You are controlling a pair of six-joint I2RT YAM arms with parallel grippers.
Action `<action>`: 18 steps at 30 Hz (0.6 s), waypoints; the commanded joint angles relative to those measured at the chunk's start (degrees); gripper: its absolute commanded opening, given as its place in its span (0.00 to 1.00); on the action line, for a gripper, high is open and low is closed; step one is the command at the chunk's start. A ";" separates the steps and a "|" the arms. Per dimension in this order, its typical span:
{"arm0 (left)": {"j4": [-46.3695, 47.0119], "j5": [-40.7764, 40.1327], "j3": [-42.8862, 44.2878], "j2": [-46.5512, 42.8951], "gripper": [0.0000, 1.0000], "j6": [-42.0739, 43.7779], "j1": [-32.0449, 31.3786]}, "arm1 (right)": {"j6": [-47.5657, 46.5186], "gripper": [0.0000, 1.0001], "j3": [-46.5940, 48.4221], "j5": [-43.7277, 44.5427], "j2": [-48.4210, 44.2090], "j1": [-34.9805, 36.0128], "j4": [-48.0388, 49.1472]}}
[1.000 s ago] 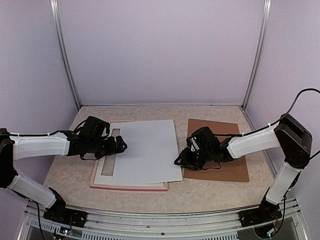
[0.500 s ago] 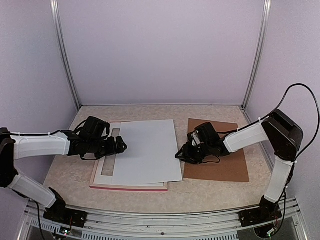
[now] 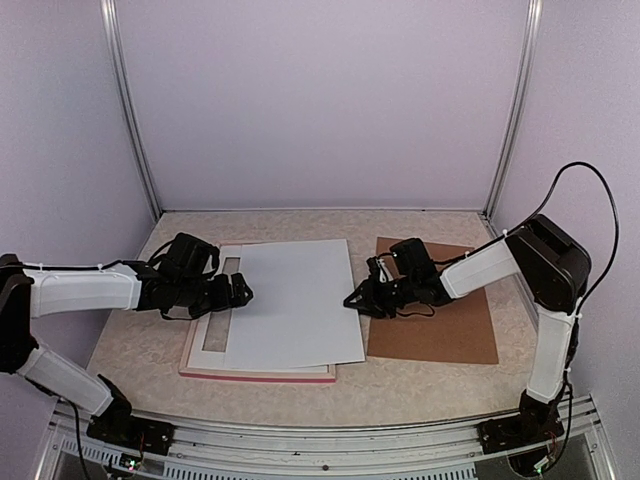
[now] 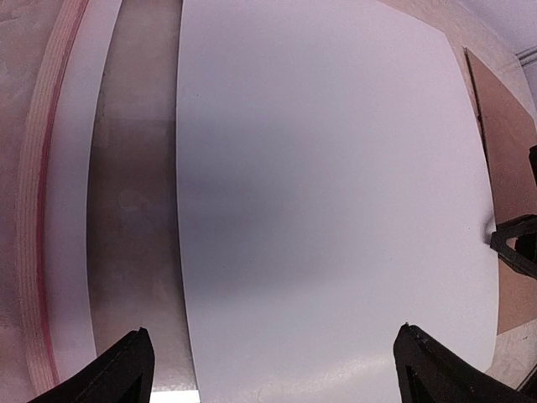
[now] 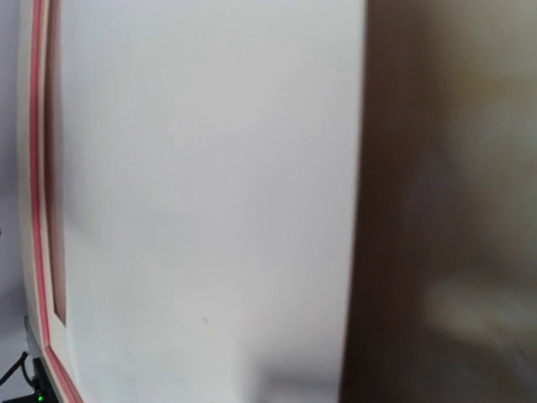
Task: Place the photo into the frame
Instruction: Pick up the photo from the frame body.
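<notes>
**White Shells, Black Joints**

The left white-shelled robot arm (image 3: 85,290) and the right white-shelled robot arm (image 3: 495,270) are jointed in black. Each is ended by a black two-finger gripper, the left gripper (image 3: 243,292) and the right gripper (image 3: 355,300). A thin black cable (image 3: 600,195) is looped above the right arm.

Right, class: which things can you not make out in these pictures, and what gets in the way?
Photo printed side: every view, it lies white back up.
Frame right part: top view, the photo covers it.
Right pincer, open or shut: too small in top view, outside its wrist view.
Brown surface beside the photo: blurred in right wrist view.
</notes>
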 commanded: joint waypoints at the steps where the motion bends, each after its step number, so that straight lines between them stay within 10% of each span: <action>1: 0.17 0.33 0.48 0.10 0.99 1.13 0.71 | -0.67 0.25 2.89 -2.57 1.62 -0.41 1.41; 18: -0.26 0.71 -1.01 -3.15 0.99 1.63 5.00 | 5.93 0.00 -0.84 -4.57 -1.81 -0.89 10.08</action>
